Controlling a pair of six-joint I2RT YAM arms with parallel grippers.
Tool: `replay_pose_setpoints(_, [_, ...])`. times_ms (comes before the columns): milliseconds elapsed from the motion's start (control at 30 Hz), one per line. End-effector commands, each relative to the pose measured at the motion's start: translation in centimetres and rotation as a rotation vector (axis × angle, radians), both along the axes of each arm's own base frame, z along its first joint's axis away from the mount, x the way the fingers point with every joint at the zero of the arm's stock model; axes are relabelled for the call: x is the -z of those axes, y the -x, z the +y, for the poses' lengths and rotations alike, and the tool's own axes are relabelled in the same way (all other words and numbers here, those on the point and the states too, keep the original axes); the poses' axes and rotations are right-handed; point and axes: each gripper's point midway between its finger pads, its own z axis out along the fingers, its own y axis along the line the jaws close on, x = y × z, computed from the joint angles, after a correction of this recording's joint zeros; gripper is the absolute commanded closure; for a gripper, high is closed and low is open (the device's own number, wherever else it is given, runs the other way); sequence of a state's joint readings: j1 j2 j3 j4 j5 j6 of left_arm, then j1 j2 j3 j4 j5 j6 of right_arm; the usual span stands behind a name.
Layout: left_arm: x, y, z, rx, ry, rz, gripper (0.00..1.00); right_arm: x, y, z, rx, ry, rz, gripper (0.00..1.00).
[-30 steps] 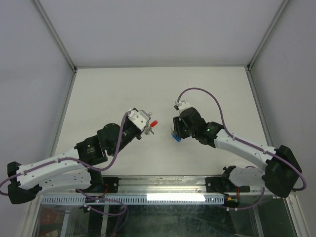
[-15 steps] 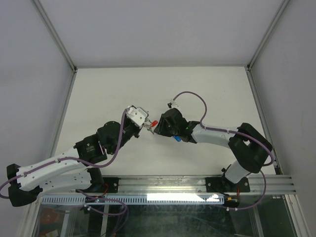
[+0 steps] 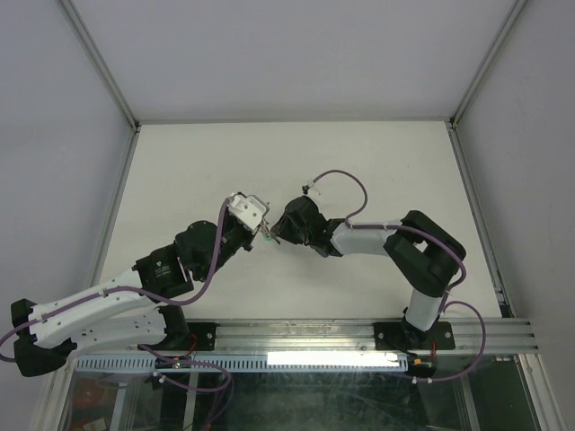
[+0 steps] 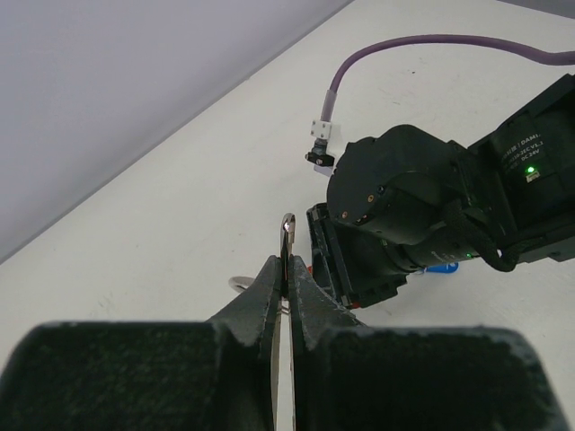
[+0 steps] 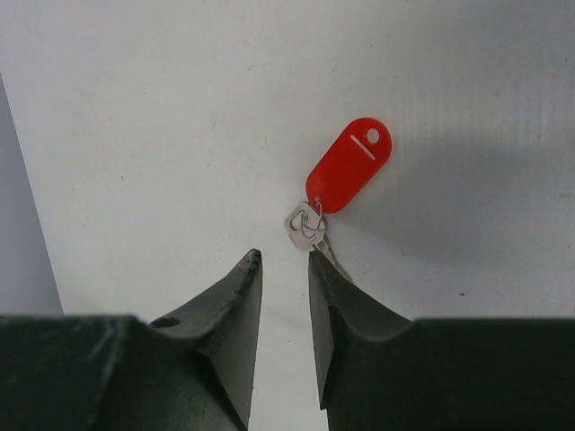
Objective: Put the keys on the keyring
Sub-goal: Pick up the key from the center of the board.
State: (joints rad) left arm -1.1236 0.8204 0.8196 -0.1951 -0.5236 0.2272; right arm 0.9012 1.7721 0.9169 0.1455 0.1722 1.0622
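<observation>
My left gripper (image 3: 260, 230) is shut on a thin silver keyring (image 4: 287, 241), seen edge-on and standing up between the fingertips in the left wrist view (image 4: 287, 269). My right gripper (image 3: 278, 232) is far below it, down near the table. In the right wrist view it (image 5: 283, 260) is open with a narrow gap. The red key (image 5: 349, 166) lies on the table just past its tips. The key's silver head (image 5: 305, 224) touches the right finger (image 5: 328, 278). A bit of the blue key (image 4: 440, 268) shows beyond the right gripper body. The green key shows at the left gripper's fingertips in the top view.
The white table (image 3: 180, 171) is walled by grey panels and an aluminium frame (image 3: 99, 76). A purple cable (image 3: 337, 180) loops above the right wrist. A small silver loop (image 4: 239, 283) sticks out to the left of my left fingers.
My right gripper has swung left across the table to reach the red key, covering the red and blue keys in the top view. The left gripper barely moved.
</observation>
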Motion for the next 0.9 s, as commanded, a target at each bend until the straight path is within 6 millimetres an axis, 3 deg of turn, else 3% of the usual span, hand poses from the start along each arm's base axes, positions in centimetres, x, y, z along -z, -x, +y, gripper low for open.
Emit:
replay_pose_setpoints(0, [-2.5, -0.3, 0.6, -0.025, 0.079, -0.037, 1.0, -2.2, -2.4, 1.6, 0.061, -0.058, -0.075, 0.7])
replay_pose_setpoints(600, [-2.7, -0.2, 0.7, -0.023, 0.085, -0.042, 1.0, 0.6, -2.6, 1.2, 0.069, 0.034, -0.035, 0.7])
replay_pose_setpoints(867, [-2.7, -0.2, 0.7, -0.022, 0.084, -0.042, 1.0, 0.7, -2.5, 0.9, 0.07, 0.042, -0.034, 0.7])
